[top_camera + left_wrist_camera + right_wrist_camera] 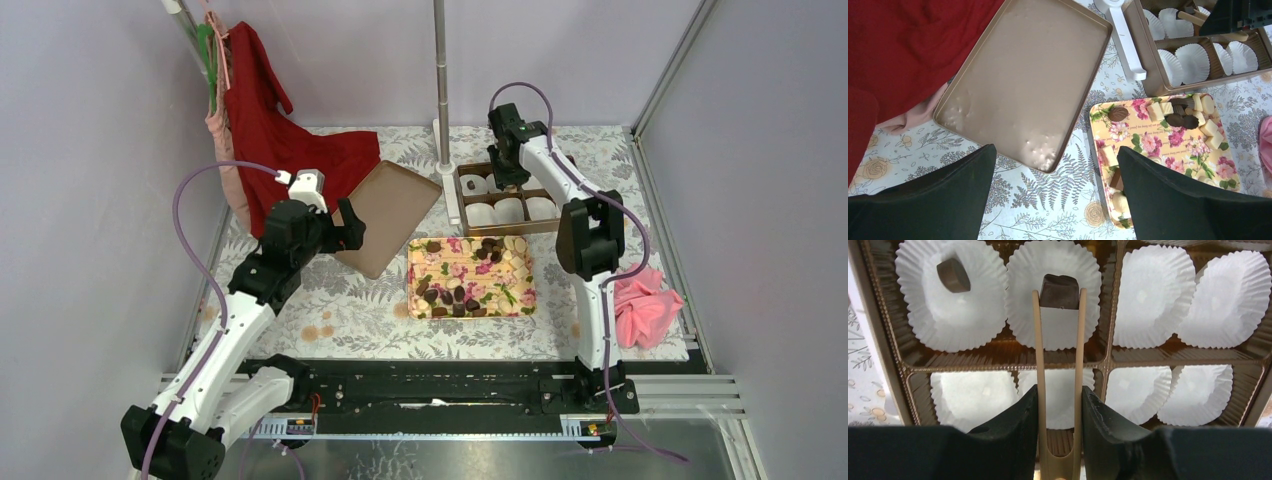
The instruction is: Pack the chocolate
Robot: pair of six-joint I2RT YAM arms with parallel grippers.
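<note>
Dark chocolate pieces [460, 293] lie among pale ones on a floral tray [520, 298]; they also show in the left wrist view [1182, 120]. My right gripper [1060, 390] is shut on beige tongs [1079, 350]. The tongs pinch a chocolate piece [1060, 291] over a white paper cup [1053, 330] in the gold box [998, 357]. Another chocolate piece [953, 275] sits in the cup to its left. From above, the right gripper [505, 165] hovers over the box [455, 205]. My left gripper [1055, 195] is open and empty, above the edge of the box lid.
The gold box lid [390, 215] lies upturned left of the tray. A red garment [270, 110] hangs at the back left and a pink cloth [645, 305] lies at the right. A metal pole [441, 70] stands just left of the box.
</note>
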